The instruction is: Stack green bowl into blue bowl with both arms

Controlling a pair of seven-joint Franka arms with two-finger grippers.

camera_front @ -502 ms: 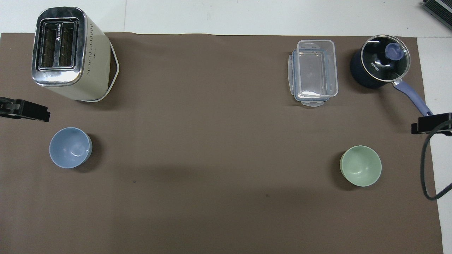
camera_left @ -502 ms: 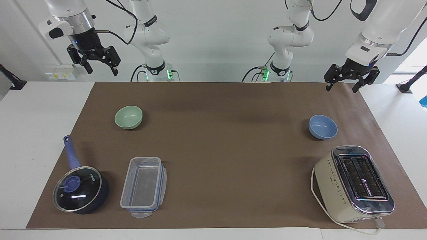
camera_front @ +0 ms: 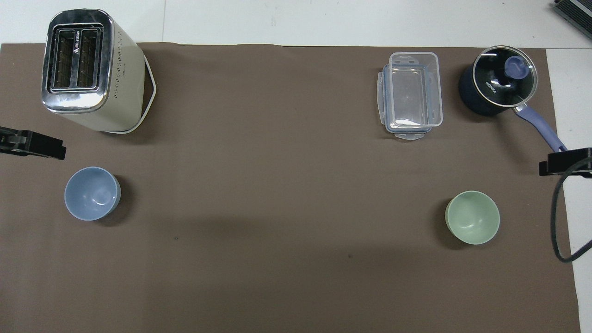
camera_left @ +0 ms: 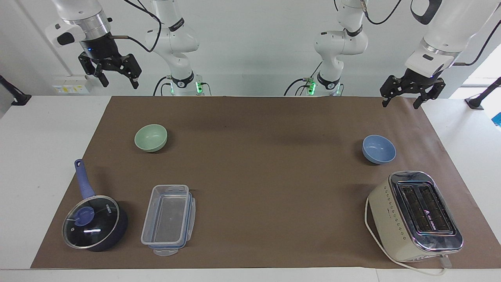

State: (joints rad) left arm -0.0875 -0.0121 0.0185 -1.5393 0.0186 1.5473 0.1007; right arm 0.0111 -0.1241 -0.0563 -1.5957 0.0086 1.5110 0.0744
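Two white robot arms hang raised above a table covered by a brown mat (camera_left: 250, 184), each with its fingers spread wide and nothing in its grasp. The right gripper (camera_left: 116, 80) hovers high above the right arm's end of the mat, about midway between its near and far edges; the left gripper (camera_left: 403, 101) hangs over the left arm's end of the mat, about level with the gap between the toaster and the blue bowl. In the overhead view only a black tip of each shows at the frame's sides, the left gripper (camera_front: 32, 144) and the right gripper (camera_front: 565, 162).

The green bowl (camera_left: 151, 137) sits upright and empty on the mat at the right arm's end, near the edge closest to the robots. The blue bowl (camera_left: 379, 149) sits upright and empty at the left arm's end, well apart from the green bowl, with bare mat between them.

Along the mat's edge farthest from the robots, a dark blue saucepan (camera_left: 95, 223) with a glass lid stands at the corner on the right arm's end, its handle pointing toward the robots. A clear plastic container (camera_left: 168, 219) lies just beside it. A cream toaster (camera_left: 415, 215) occupies the corner at the left arm's end, its white cord (camera_left: 372, 231) looping round its base.
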